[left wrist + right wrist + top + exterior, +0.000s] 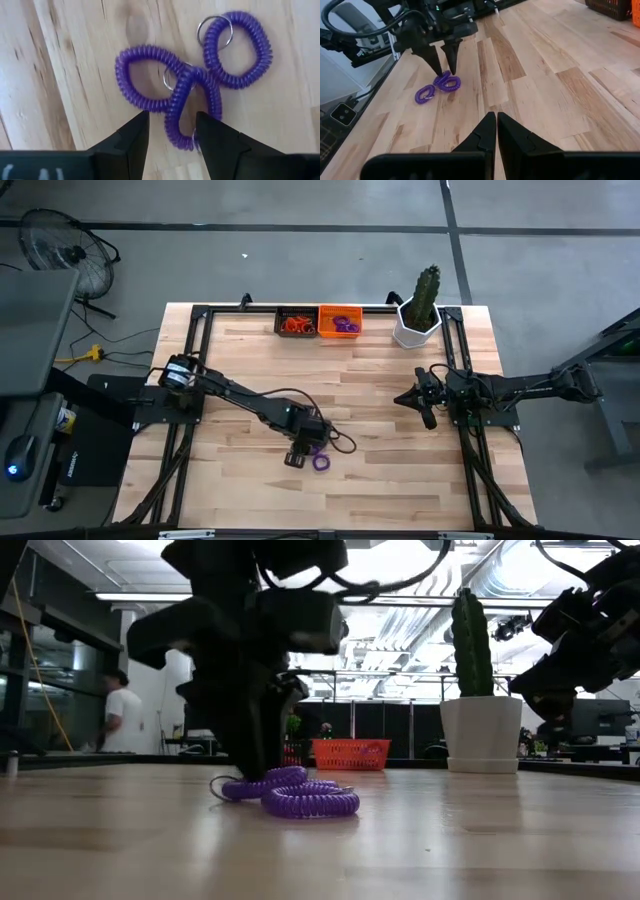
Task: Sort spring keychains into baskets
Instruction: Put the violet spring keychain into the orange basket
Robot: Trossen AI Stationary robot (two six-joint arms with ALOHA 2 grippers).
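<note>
Three purple spring keychains with metal rings lie tangled on the table near its front middle. My left gripper is open and low over them. Its fingers stand on either side of the nearest coil, as the right wrist view also shows. My right gripper is shut and empty, above the table at the right. At the far edge a black basket holds orange keychains. An orange basket beside it holds purple ones. My left gripper points down with the nearest purple coil's loop between its open fingers. One fingertip overlaps the coil's side in the wrist view. I cannot tell whether it touches the coil. The coil lies flat on the table.
A white pot with a green cactus stands at the far right, next to the orange basket. A black frame runs along the table's edges. A person stands in the room beyond the table.
</note>
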